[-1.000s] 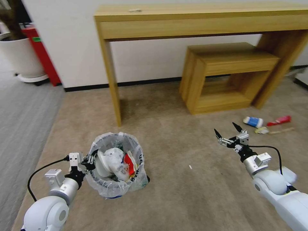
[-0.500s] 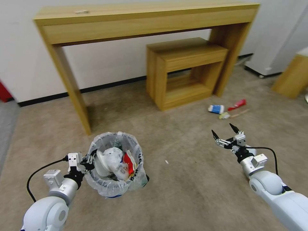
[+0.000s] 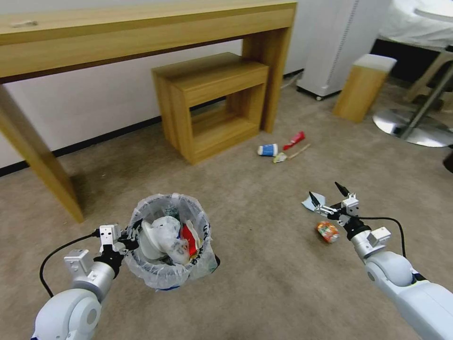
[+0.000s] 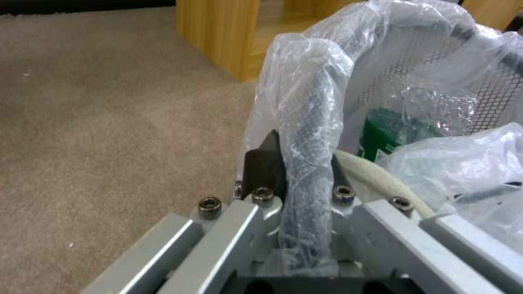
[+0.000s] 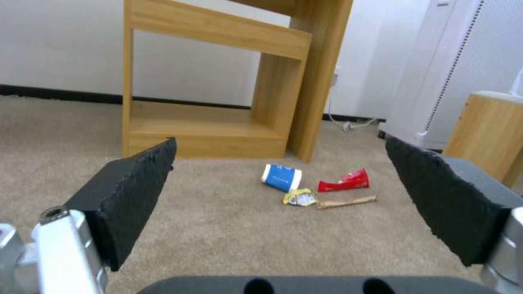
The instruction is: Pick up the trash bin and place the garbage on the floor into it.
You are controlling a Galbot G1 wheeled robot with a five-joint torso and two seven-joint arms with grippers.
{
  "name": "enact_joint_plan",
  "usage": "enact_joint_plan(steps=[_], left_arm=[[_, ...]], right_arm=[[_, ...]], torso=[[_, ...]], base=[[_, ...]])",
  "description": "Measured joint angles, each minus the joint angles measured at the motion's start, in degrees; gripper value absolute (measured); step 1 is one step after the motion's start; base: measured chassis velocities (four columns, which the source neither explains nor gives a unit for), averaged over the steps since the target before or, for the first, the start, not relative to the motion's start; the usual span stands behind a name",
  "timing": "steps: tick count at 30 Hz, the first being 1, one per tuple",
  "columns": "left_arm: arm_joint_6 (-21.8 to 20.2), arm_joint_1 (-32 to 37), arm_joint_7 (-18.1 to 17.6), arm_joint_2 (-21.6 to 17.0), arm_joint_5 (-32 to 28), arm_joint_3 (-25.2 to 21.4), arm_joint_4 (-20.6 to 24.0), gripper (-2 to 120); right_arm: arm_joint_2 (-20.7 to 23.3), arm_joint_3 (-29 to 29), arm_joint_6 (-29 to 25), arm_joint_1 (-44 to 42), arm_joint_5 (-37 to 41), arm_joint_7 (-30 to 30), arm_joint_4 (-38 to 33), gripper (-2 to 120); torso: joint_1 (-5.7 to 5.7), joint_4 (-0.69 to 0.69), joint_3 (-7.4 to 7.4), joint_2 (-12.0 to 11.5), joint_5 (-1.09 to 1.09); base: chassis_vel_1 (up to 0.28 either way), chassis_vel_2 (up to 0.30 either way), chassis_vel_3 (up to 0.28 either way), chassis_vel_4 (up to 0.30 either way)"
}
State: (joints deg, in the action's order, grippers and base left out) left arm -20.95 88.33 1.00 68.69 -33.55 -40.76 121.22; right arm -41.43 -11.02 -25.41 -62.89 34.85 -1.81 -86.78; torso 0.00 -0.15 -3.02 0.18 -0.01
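The trash bin (image 3: 160,271), black mesh with a clear bag liner, hangs at my lower left, holding white bagged litter and a red-white packet. My left gripper (image 3: 130,238) is shut on its rim; in the left wrist view the fingers (image 4: 264,161) pinch the lined rim (image 4: 310,134). My right gripper (image 3: 329,195) is open above the carpet. Just beyond it lies a pale blue mask (image 3: 311,200), and beside it an orange can (image 3: 327,232). Farther off lie a blue-white cup (image 3: 267,150) (image 5: 282,177), a red wrapper (image 3: 293,140) (image 5: 344,181) and a wooden stick (image 3: 298,151) (image 5: 346,201).
A long wooden console table (image 3: 141,33) stands along the wall, with a smaller wooden table (image 3: 212,101) under it. At the right are a white appliance (image 3: 330,42), a wooden stool (image 3: 361,87) and a metal chair base (image 3: 415,132). Open carpet lies ahead.
The camera has swung to the right, so the furniture slid left in the picture. The can and mask have come into view. Both arms keep their poses; the bin stays held.
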Motion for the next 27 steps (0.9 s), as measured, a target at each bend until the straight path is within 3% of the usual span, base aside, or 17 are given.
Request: enact_joint_plan(steps=[27], left_arm=[[-0.16, -0.69, -1.11, -1.13, -2.59, -0.26, 0.56, 2]], right_arm=[[-1.65, -3.42, -0.53, -3.77, -1.47, 0.91, -1.48, 98]], torso=[[0.00, 0.02, 0.00, 0.00, 0.01]], base=[[0.000, 0.000, 0.000, 0.000]])
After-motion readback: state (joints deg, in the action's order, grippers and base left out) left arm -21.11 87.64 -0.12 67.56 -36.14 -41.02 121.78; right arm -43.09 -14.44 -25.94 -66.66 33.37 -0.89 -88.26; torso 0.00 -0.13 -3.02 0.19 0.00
